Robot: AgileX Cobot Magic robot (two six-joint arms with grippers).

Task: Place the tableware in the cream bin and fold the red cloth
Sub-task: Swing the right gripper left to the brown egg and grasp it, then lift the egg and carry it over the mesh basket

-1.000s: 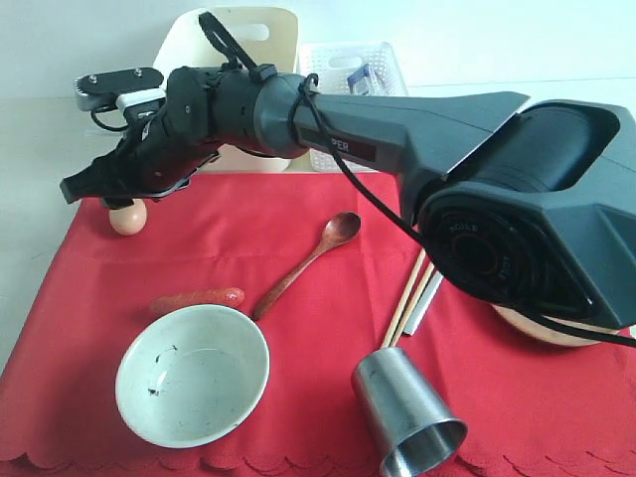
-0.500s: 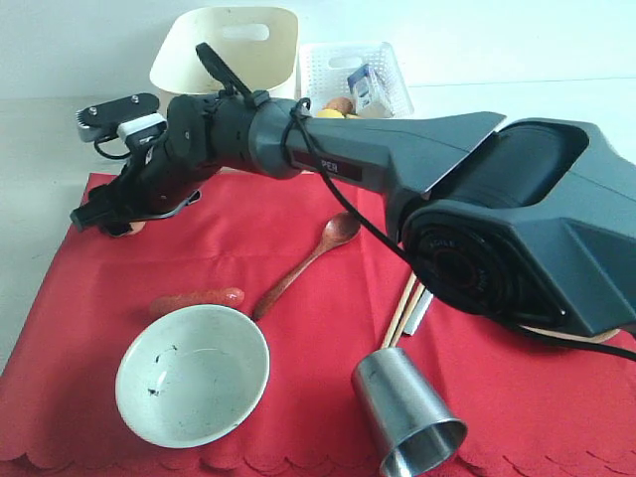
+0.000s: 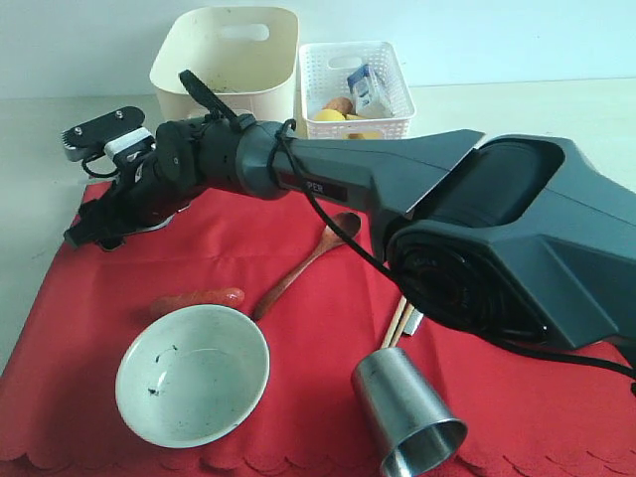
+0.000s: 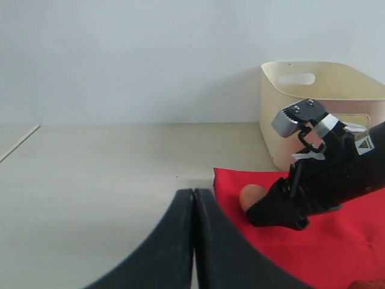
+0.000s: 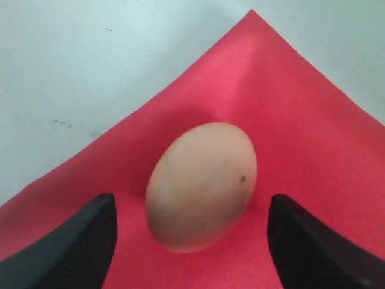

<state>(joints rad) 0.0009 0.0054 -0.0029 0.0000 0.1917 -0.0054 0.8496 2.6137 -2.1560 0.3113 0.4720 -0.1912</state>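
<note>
Near edge: steel cup [image 3: 407,417] on its side, slick, likely to roll, so we'd pinch its rim wall. Pale green bowl [image 3: 192,375] upright beside it, glazed and chippable; we'd take the rim. Wooden spoon [image 3: 298,270] and chopsticks [image 3: 397,323] mid-cloth, light and thin. Red cloth [image 3: 89,328] limp; we'd take corners. Far-left corner: right gripper [image 5: 192,208] spread wide astride the egg [image 5: 201,183], clear of it, holding nothing. Left gripper [image 4: 194,198] closed, empty, over the table [image 4: 90,180]. Cream bin [image 3: 227,60] behind the cloth. Versus a second ago: right arm lower and further left, jaws wider, egg now hidden in the exterior view.

Letters "IPER" on the right arm [image 3: 328,185]
</note>
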